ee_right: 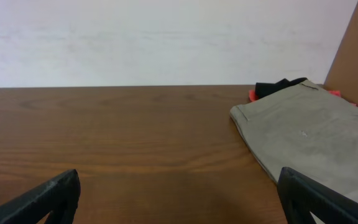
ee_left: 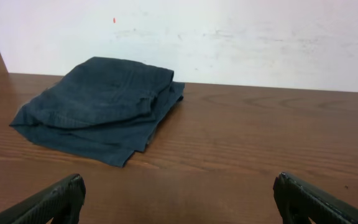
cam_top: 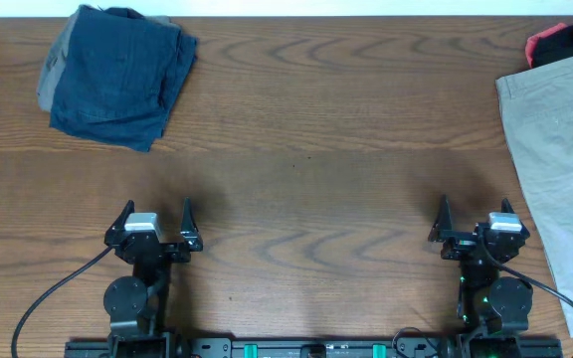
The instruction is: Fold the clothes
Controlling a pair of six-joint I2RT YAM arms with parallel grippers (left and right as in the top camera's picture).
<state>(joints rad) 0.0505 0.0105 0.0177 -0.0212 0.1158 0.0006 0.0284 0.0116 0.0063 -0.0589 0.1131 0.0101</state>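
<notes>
Now between garments: one pair folded, one still to do.
One folded pair of navy shorts (cam_top: 117,75) sits at the far left corner of the table (cam_top: 306,149), on top of one grey garment (cam_top: 48,85). One beige pair (cam_top: 555,149) lies flat and unfolded along the right edge, beside one red-and-black item (cam_top: 565,40). The left gripper (cam_top: 157,214) and right gripper (cam_top: 476,214) are both spread wide and empty, well apart from any cloth. The next move is likely the right arm reaching for the beige pair and drawing it toward the centre.
</notes>
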